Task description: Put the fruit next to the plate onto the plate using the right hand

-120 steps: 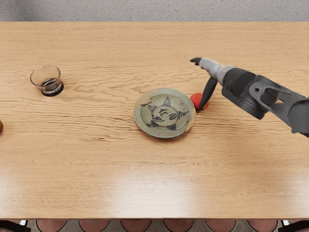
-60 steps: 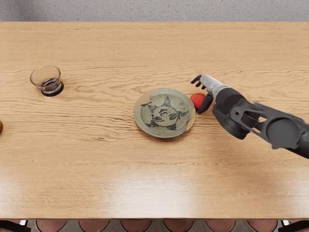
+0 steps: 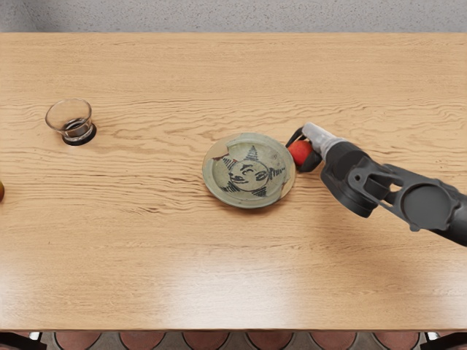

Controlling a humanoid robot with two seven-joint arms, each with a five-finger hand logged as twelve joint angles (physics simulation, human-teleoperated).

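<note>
A green-grey plate point(image 3: 219, 177) with a dark face pattern lies in the middle of the table. A small red fruit point(image 3: 298, 152) sits on the wood against the plate's right rim. My right hand point(image 3: 302, 152) comes in from the right edge, its black fingers curled around the fruit from the far and right sides. The fruit still rests on the table beside the plate. The left arm does not show.
A glass cup point(image 3: 70, 120) on a dark coaster stands at the far left. A sliver of another round reddish object point(image 3: 1, 191) shows at the left edge. The table's far edge runs along the top.
My right hand has come down and toward me from above the fruit, and its fingers, spread a second ago, have curled in around the fruit. The fruit has not moved.
</note>
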